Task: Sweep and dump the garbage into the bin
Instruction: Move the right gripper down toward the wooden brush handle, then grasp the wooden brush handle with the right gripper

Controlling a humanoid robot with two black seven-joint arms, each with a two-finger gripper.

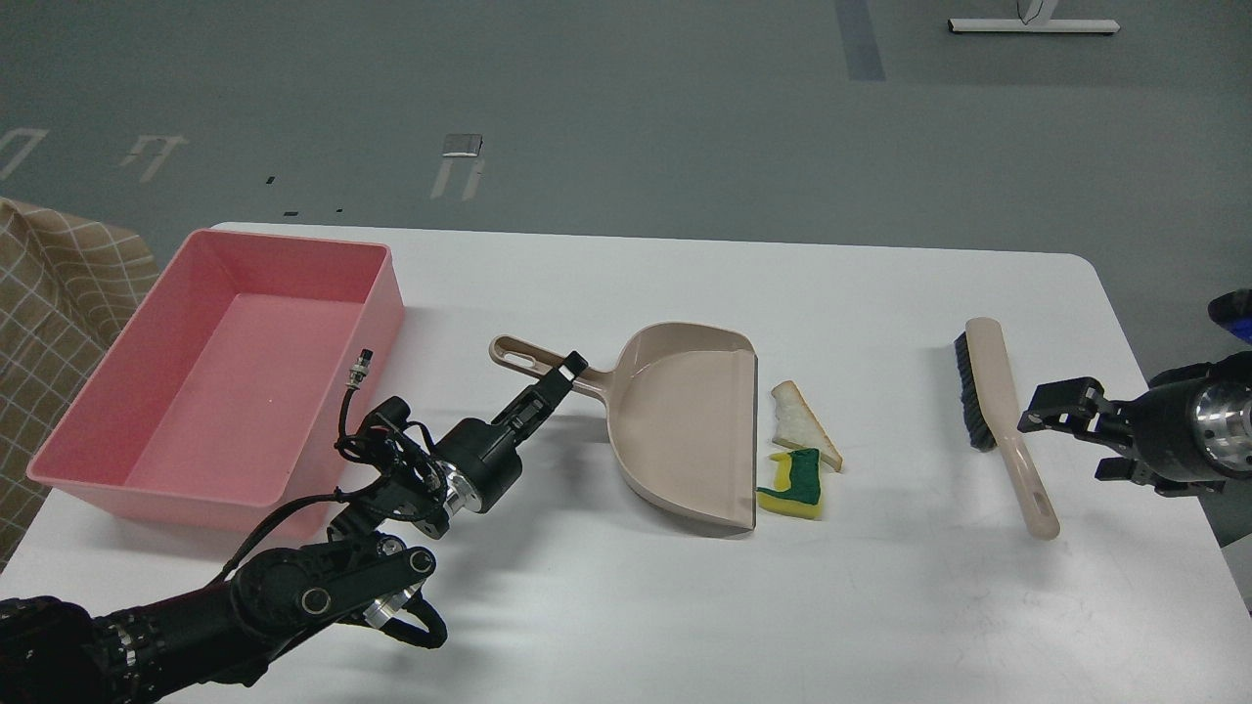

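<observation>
The garbage lies mid-table: a white triangular bread slice and a yellow sponge with a green top, both just right of the beige dustpan's open lip. My left gripper is shut on the dustpan's handle. The pink bin stands at the table's left and is empty. The beige brush with black bristles lies flat at the right. My right gripper is open, just right of the brush's handle, not touching it.
The white table's right edge runs close behind my right gripper. A tan checked cloth shows beyond the table's left edge. A loose cable with a plug sticks up from my left wrist near the bin's wall.
</observation>
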